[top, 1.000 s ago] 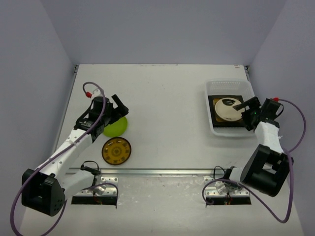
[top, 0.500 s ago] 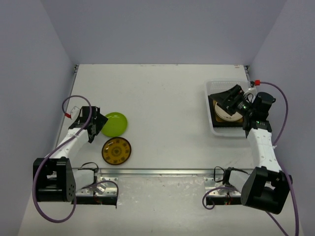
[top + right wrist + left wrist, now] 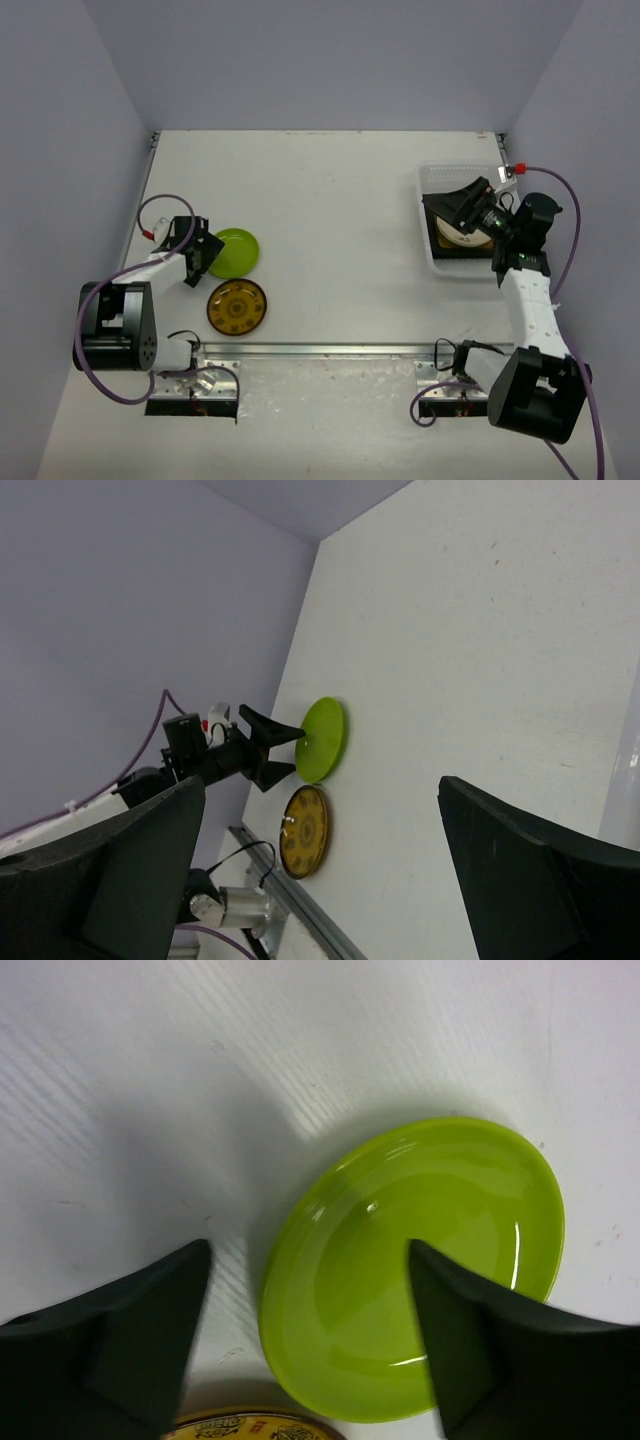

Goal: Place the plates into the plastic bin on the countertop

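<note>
Left gripper (image 3: 308,1250) wide open, holding nothing; I see the green plate (image 3: 430,1260) flat just ahead, partly between its fingers. Right gripper (image 3: 320,785) gapes empty over the bin (image 3: 460,268).

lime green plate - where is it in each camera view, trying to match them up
Top external: the lime green plate lies left of centre.
Left wrist: it fills the centre and right, just ahead of the open left fingers.
Right wrist: small, left of centre.
Shared landmark: the amber patterned plate beside it, only a sliver at the left wrist view's bottom edge.
</note>
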Motion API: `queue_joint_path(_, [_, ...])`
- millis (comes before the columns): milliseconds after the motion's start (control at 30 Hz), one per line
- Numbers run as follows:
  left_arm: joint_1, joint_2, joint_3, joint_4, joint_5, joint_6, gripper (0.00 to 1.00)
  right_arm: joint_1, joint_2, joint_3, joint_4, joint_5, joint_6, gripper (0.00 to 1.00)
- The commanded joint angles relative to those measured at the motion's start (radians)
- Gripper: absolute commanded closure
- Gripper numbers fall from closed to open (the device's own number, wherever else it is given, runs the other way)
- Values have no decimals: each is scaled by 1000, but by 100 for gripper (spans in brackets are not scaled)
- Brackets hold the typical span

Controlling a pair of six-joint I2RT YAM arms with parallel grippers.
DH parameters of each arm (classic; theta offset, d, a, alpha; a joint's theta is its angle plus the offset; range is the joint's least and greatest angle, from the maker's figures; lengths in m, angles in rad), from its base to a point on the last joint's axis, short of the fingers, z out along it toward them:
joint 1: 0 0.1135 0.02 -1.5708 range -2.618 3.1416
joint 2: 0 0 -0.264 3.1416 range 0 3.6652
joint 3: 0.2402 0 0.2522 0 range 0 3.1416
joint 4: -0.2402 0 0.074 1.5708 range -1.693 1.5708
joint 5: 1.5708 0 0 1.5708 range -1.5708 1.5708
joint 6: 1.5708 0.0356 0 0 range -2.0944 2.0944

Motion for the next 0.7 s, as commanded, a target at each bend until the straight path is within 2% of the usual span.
queue_joint_path(0, [9, 48, -10, 14, 29, -18, 33, 1, -64, 5, 81, -56, -22, 1])
queue_joint_path(133, [9, 69, -9, 15, 37, -6, 48, 1, -68, 3, 124, -92, 23, 1])
queue_joint_path(167, [9, 72, -9, 16, 42, -3, 57, 1, -62, 0, 152, -106, 48, 1])
queue_joint_path(200, [9, 76, -9, 17, 44, 0, 61, 1, -49, -11, 213, -130, 95, 1])
queue_joint_path(300, [9, 76, -17, 20, 48, 5, 91, 1, -24, -33, 303, -161, 160, 1])
queue_joint_path(333, [9, 73, -24, 23, 50, 5, 97, 1, -20, -36, 307, -162, 170, 1])
queue_joint_path(367, [9, 69, -31, 27, 52, 5, 100, 1, -17, -37, 306, -162, 172, 1])
queue_joint_path(467, [9, 21, -65, 69, 77, 11, 100, 1, -13, -30, 275, -146, 151, 1])
queue_joint_path(600, [9, -49, -109, 171, 139, 24, 100, 1, -8, 9, 92, -93, 49, 1])
queue_joint_path(667, [8, -124, -133, 254, 233, 34, 100, 12, -5, 23, 56, -71, 33, 1])
